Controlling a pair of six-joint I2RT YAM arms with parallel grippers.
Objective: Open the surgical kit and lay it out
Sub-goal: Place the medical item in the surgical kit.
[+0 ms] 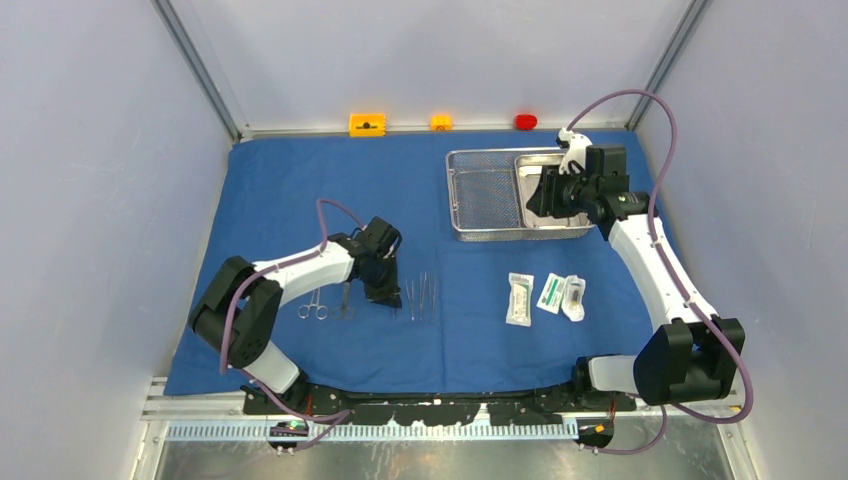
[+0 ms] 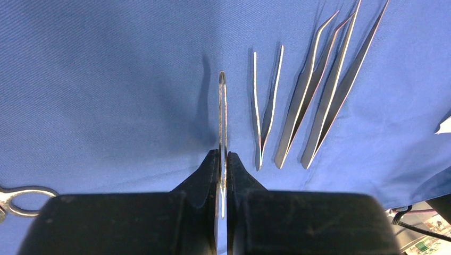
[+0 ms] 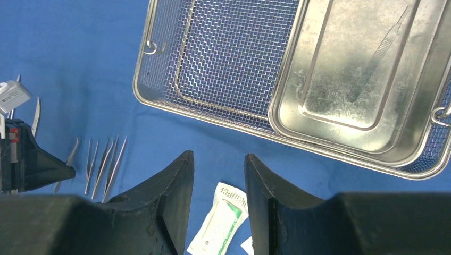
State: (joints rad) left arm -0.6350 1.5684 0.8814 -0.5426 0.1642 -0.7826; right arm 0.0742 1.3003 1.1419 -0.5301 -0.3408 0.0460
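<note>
1. The blue cloth wrap [image 1: 300, 180] lies opened flat beneath both sets of jaws. I judge it to be the laying field, so every piece belongs on it.
2. The wire-mesh basket [image 3: 213, 58] stands on the cloth beneath the right jaws. The steel tray [image 3: 345, 111] sits inside the basket at its right end, with one slim handle [image 3: 378, 53] lying in it.
3. Your right gripper [image 3: 218, 159] hovers above the basket, its jaws spread and holding nothing. This reads as readiness to reach into the tray. The jaws are higher than the basket rim and tray wall.
4. Your left gripper [image 2: 222, 159] has its jaws pressed together on a slim metal instrument [image 2: 222, 111], held edge-on with its tip pointing straight ahead. I judge it is carried in line with the row so it can go down beside it. Whether the tip touches the cloth cannot be told.
5. Three white packets [image 1: 545, 295] lie side by side on the cloth on the near side of the basket.
6. Three tweezers [image 2: 319, 95] lie just right of the left jaws, the nearest close beside the held piece. Mind it when you release. The scissors [image 1: 312, 310] lie to the left.
7. The orange blocks [image 1: 367, 124] and red block [image 1: 525, 121] sit beyond the cloth, well apart from both jaws.
</note>
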